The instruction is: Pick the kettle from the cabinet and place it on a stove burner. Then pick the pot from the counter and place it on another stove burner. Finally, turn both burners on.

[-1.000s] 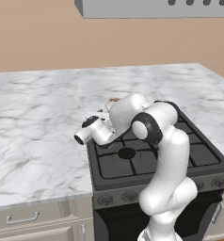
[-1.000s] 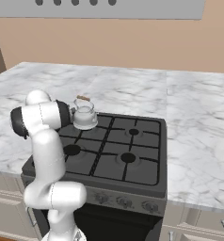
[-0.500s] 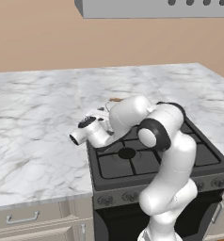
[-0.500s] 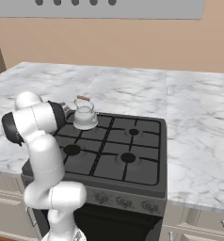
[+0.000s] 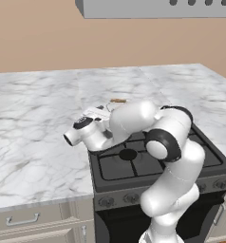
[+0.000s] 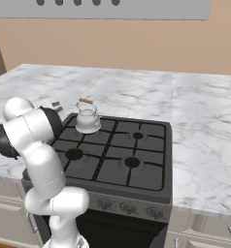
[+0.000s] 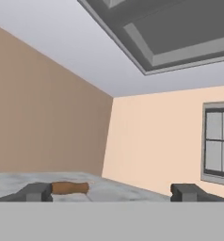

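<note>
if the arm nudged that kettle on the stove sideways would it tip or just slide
Probably slide more than tip: the kettle looks squat, upright on the rear-left burner. The ridged grate under it may catch its base, so a high push could rock it. Its thin arched handle with the wooden bar looks like it may be free to swing.

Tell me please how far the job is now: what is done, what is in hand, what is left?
Done: the kettle stands on the back-left burner of the stove. In hand: nothing; the pincer is open, its tips wide apart. Left: setting a pot on another burner, such as the front-right one, then turning both burners on.
</note>
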Controlling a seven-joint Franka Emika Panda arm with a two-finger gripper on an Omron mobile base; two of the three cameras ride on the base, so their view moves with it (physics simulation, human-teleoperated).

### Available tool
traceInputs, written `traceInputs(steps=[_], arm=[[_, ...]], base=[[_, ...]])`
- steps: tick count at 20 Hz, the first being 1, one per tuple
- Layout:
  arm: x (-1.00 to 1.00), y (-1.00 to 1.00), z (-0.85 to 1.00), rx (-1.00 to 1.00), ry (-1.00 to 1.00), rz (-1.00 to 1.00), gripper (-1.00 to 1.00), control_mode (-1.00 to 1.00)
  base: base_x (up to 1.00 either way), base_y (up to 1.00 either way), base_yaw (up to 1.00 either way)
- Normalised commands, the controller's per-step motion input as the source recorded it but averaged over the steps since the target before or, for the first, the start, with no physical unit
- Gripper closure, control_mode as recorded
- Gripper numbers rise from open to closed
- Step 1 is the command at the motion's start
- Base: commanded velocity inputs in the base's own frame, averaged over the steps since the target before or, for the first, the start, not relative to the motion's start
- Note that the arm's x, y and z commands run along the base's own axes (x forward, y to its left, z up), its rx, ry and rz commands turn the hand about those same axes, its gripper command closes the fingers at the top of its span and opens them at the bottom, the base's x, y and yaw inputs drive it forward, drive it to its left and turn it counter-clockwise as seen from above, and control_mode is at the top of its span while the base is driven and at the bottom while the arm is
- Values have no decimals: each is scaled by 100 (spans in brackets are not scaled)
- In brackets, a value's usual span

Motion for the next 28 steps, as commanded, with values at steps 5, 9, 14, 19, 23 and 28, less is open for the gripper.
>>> traceInputs(steps=[5,9,14,19,23,28], arm=[[-56,3,25,4,-2,0,-100,-100],[-61,0,26,6,-6,0,-100,-100],[-64,0,39,10,-6,0,-100,-100],[-59,-6,52,12,-6,-2,-100,-100],[-52,-13,45,16,-2,-2,-100,-100],[-38,-22,40,16,0,0,-100,-100]], base=[[0,0,0],[0,0,0],[0,0,0],[0,0,0],[0,0,0],[0,0,0]])
